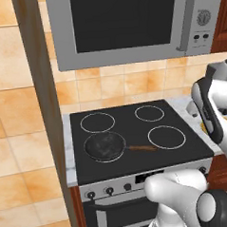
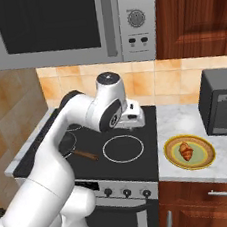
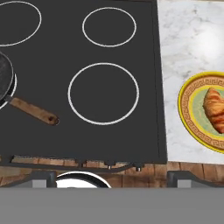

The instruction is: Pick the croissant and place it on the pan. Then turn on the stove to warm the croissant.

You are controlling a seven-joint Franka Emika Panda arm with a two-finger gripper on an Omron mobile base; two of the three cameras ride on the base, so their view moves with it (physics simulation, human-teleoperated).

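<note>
The croissant [image 2: 186, 151] [image 3: 214, 109], golden-orange with brown ridges, lies on a yellow-green rimmed plate [image 2: 204, 159] [image 3: 187, 114] on the marble counter right of the stove [image 1: 135, 129] [image 2: 148, 162] [image 3: 57, 52]. The dark pan [image 1: 104, 146] [image 3: 4, 81] sits on the front-left burner, its wooden handle [image 1: 142, 148] [image 2: 84, 154] [image 3: 33, 110] pointing right. In the right base view the arm covers most of the pan. My gripper [image 2: 131, 121] [image 3: 113, 177] hangs above the stove's right side, left of the plate. It is open, with nothing between its fingers.
Small black knobs [image 1: 109, 191] [image 2: 126, 192] line the silver front panel. A grey microwave [image 1: 124, 24] [image 2: 64, 26] hangs above the stove. A dark appliance [image 2: 222, 103] stands on the counter behind the plate. A tiled wall edge [image 1: 39, 115] borders the stove's left.
</note>
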